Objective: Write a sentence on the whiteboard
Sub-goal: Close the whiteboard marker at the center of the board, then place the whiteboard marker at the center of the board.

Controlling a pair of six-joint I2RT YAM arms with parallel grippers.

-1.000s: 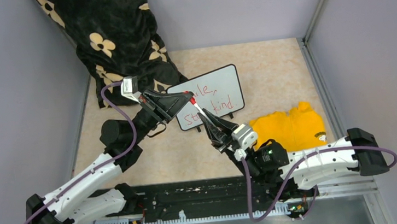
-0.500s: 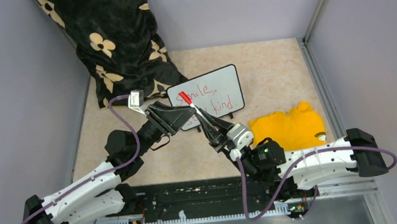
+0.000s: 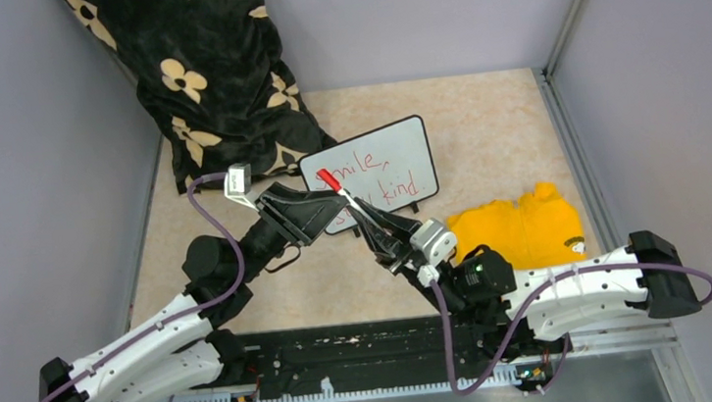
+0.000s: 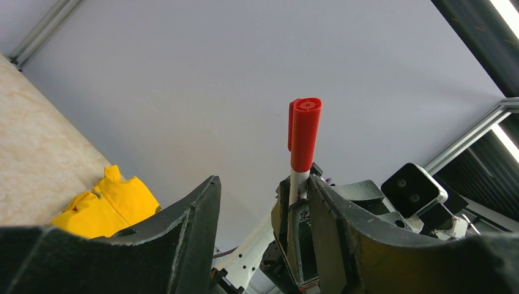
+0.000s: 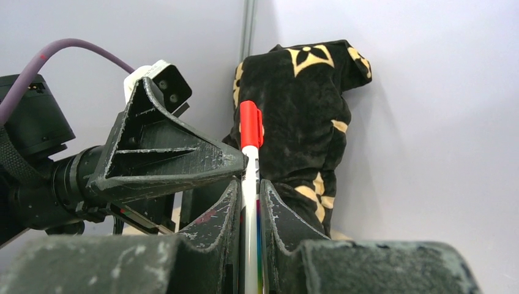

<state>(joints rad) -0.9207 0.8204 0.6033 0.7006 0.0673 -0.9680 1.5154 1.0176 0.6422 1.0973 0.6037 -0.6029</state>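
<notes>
The whiteboard lies on the table with the red sentence on it, its left part hidden by the arms. A white marker with its red cap on sticks up from my right gripper, which is shut on its barrel above the board's near left corner. My left gripper is open just left of the marker. In the left wrist view the red cap rises beside its right finger, clear of both jaws.
A black blanket with cream flowers is heaped at the back left, touching the board's far left corner. A yellow cloth lies right of the right gripper. Grey walls close in on three sides, with a metal rail along the right.
My left gripper was shut on the marker's cap; it has opened and moved down a little. The cap stays on the marker, which the right gripper still holds.
</notes>
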